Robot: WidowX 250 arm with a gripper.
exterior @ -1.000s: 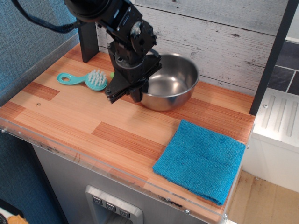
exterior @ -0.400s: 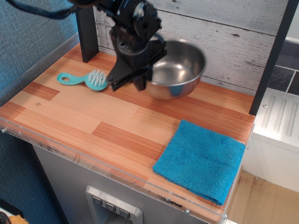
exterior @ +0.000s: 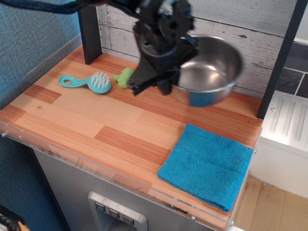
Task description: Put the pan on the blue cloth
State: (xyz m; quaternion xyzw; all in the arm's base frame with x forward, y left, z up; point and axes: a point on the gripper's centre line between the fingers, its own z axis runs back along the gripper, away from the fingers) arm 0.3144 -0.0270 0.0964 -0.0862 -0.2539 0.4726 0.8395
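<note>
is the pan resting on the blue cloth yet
No, the pan is held up by the gripper above the wooden counter, behind the blue cloth, which lies bare.

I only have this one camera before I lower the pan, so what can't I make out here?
- Gripper fingertips: hidden by the wrist body and the pan rim, so the grip cannot be checked.
- Pan's right edge: motion-blurred; exact outline unclear.
- Green object by the brush: partly behind the gripper, too small to identify.
</note>
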